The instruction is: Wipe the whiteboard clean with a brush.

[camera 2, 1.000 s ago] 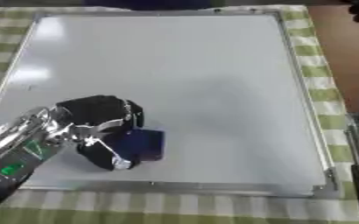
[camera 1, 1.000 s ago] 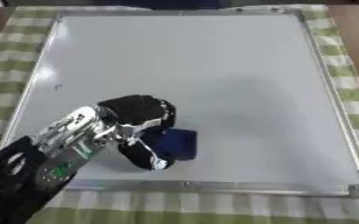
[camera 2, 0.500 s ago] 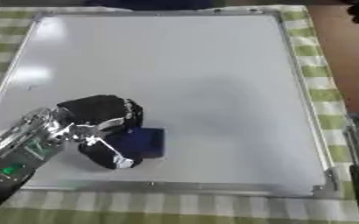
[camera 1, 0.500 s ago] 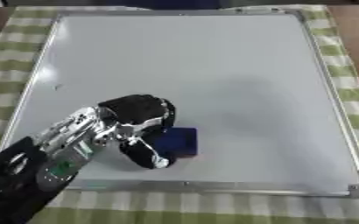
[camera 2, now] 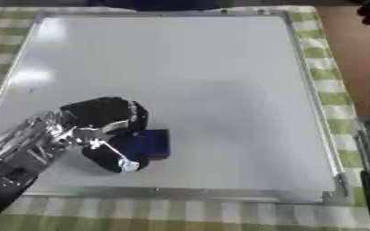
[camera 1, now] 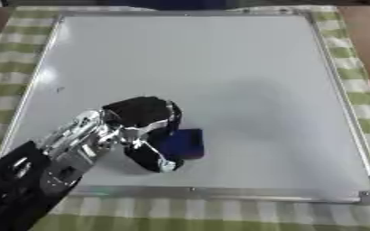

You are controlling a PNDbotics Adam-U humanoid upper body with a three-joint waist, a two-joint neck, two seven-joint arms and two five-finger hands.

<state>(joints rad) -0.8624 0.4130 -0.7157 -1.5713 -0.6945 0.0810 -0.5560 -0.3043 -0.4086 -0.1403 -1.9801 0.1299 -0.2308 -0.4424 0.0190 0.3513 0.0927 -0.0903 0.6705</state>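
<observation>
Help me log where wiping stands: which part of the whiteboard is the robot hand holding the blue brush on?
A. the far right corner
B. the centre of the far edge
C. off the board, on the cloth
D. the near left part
D: the left robot hand is curled round the blue brush on the whiteboard, near its front left part.

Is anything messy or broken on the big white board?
Nothing stands out. The whiteboard lies flat on the green checked cloth, its frame whole. Only a tiny dark mark shows near its left edge. The left hand is curled round the blue brush, low on the board.
</observation>
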